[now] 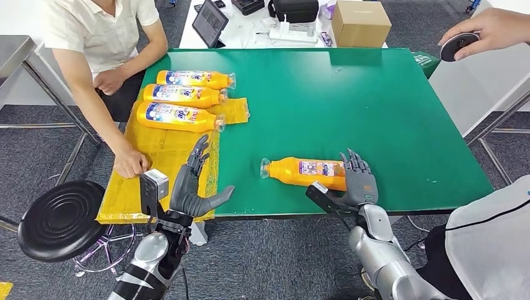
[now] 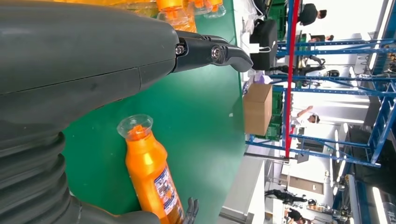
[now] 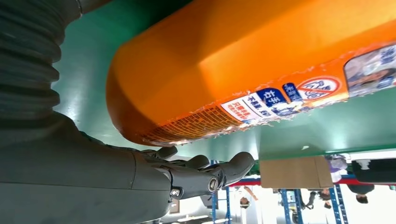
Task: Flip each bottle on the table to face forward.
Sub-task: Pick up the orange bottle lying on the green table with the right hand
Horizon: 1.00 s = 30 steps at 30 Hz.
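In the head view, four orange bottles are counted on the green bench (image 1: 350,94): three bottles (image 1: 181,97) are laid side by side near the far left corner, partly on a yellow sheet (image 1: 159,165), and a single bottle (image 1: 304,172) is laid near the near edge. The right hand (image 1: 359,179) is placed at its base, fingers spread; it is not gripped. The left hand (image 1: 192,185) is held over the near edge, fingers apart, nothing held. A person's hand (image 1: 130,162) is rested on the sheet.

In the left wrist view, the single bottle's (image 2: 152,175) clear cap is seen; its base is cut off.

In the right wrist view, the bottle (image 3: 252,65) is seen close above the fingers (image 3: 205,172); contact is hard to make out.
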Each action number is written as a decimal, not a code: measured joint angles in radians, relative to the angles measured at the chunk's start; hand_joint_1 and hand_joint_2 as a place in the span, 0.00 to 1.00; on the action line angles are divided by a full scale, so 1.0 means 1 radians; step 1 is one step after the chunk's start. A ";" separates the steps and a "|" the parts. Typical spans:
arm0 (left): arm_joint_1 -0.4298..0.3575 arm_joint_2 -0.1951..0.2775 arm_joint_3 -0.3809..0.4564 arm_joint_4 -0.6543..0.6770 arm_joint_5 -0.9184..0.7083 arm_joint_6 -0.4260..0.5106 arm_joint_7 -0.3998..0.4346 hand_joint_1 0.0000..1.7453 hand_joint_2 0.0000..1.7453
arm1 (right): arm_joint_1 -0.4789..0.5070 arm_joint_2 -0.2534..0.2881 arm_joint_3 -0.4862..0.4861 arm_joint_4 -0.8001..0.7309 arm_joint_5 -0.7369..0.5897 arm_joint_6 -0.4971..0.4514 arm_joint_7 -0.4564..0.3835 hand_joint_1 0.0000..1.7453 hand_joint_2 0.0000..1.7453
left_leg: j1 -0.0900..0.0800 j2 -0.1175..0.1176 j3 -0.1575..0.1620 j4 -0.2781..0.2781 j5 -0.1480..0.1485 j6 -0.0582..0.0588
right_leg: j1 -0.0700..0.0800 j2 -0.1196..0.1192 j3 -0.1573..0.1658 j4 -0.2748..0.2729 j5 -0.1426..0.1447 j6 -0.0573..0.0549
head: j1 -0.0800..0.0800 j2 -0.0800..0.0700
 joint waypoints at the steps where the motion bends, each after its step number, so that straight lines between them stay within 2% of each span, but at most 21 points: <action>1: -0.001 -0.001 0.000 0.002 0.000 0.000 0.001 0.00 1.00 | -0.004 0.000 0.000 0.005 0.000 0.004 0.005 0.00 1.00 | 0.000 0.000 0.000 0.000 0.000 0.000 | 0.000 0.000 0.000 0.000 0.000 0.000 | 0.000 0.000; 3: -0.005 -0.002 0.000 0.006 0.002 -0.001 0.004 0.00 1.00 | -0.013 -0.001 0.000 0.017 0.001 0.014 0.010 0.00 1.00 | 0.000 0.000 0.000 0.000 0.000 0.000 | 0.000 0.000 0.000 0.000 0.000 0.000 | 0.000 0.000; 7: -0.013 -0.008 0.000 0.014 0.009 -0.004 0.009 0.00 1.00 | -0.031 -0.003 0.000 0.042 -0.006 0.041 0.004 0.70 1.00 | 0.000 0.000 0.001 0.000 0.000 0.000 | 0.000 0.000 0.001 0.000 0.000 0.000 | 0.000 0.000; 8: -0.015 -0.009 0.000 0.017 0.010 -0.005 0.009 0.00 1.00 | -0.033 -0.004 0.000 0.048 -0.011 0.050 -0.002 0.73 1.00 | 0.000 0.000 0.001 0.000 0.000 0.000 | 0.000 0.000 0.001 0.000 0.000 0.000 | 0.000 0.000; 11: -0.021 -0.011 0.000 0.023 0.012 -0.006 0.010 0.00 1.00 | -0.037 -0.006 0.000 0.062 -0.019 0.062 -0.013 0.95 1.00 | 0.000 0.000 0.001 0.000 0.000 0.000 | 0.000 0.000 0.001 0.000 0.000 0.000 | 0.000 0.000; 12: -0.022 -0.012 0.000 0.024 0.012 -0.006 0.010 0.00 1.00 | -0.038 -0.006 0.000 0.065 -0.020 0.063 -0.014 0.99 1.00 | 0.000 0.000 0.001 0.000 0.000 0.000 | 0.000 0.000 0.001 0.000 0.000 0.000 | 0.000 0.000; 17: -0.029 -0.014 -0.001 0.032 0.016 -0.012 0.012 0.00 1.00 | -0.050 -0.008 0.000 0.082 -0.033 0.073 -0.029 0.94 1.00 | 0.000 0.000 0.002 0.000 0.000 0.000 | 0.000 0.000 0.001 0.000 0.000 0.000 | 0.000 0.000; 30: -0.054 -0.015 -0.008 0.050 0.025 -0.018 0.015 0.00 1.00 | -0.064 -0.008 0.000 0.109 -0.051 0.080 -0.059 1.00 1.00 | 0.000 0.000 0.002 0.000 0.000 0.000 | 0.000 0.000 0.002 0.000 0.000 0.000 | 0.000 0.000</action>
